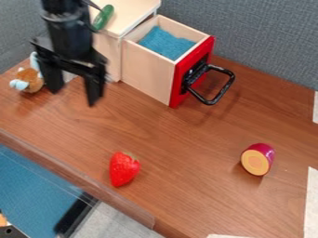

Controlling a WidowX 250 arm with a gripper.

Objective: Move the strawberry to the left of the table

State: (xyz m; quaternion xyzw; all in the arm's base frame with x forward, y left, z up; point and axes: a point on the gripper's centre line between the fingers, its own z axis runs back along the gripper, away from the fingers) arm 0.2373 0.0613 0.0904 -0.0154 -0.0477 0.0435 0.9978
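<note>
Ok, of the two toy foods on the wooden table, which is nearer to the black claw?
The bright red toy strawberry is nearer to the claw; the purple toy piece with orange cut face lies farther off.

The black arm (64, 29) bears a two-fingered claw (74, 96).

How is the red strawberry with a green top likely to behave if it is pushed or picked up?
The red, tapering strawberry would probably roll in a curve if pushed, since it lies on its side with one end narrower. The flat brown wooden table may do little to stop it. Its full, unsagging outline suggests it would hold shape when gripped.
</note>
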